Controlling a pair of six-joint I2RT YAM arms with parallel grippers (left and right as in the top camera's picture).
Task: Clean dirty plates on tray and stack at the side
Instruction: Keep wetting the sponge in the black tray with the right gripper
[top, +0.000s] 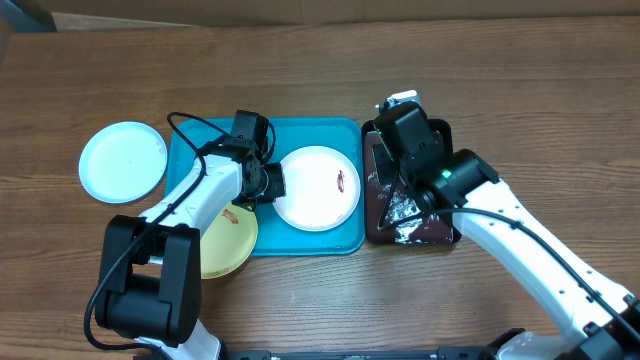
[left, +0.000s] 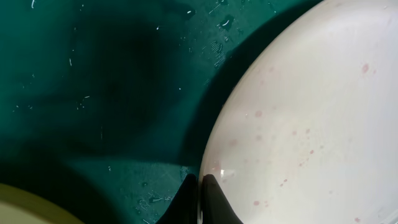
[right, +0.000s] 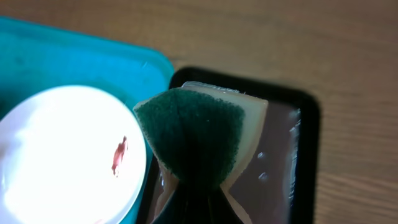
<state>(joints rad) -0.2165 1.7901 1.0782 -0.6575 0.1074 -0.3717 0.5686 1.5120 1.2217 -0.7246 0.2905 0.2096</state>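
Observation:
The turquoise tray (top: 200, 150) lies mid-table. On it is the white plate (top: 310, 195) with a red-brown smear and faint pink specks. My left gripper (top: 272, 183) is shut on this plate's left rim, and the left wrist view shows the jaws (left: 200, 190) pinching the rim of the plate (left: 311, 124). The pale yellow plate (top: 228, 245) with a small smear overhangs the tray's front left corner. The pale mint plate (top: 123, 162) lies on the table left of the tray. My right gripper (top: 397, 108) is shut on a green-and-yellow sponge (right: 193, 130) above the black tray (right: 305, 155).
The narrow glossy black tray (top: 448, 135) stands right of the turquoise tray and touches it. It holds shiny, rippled water. My left arm reaches over the turquoise tray's left half. Bare wooden table lies all round.

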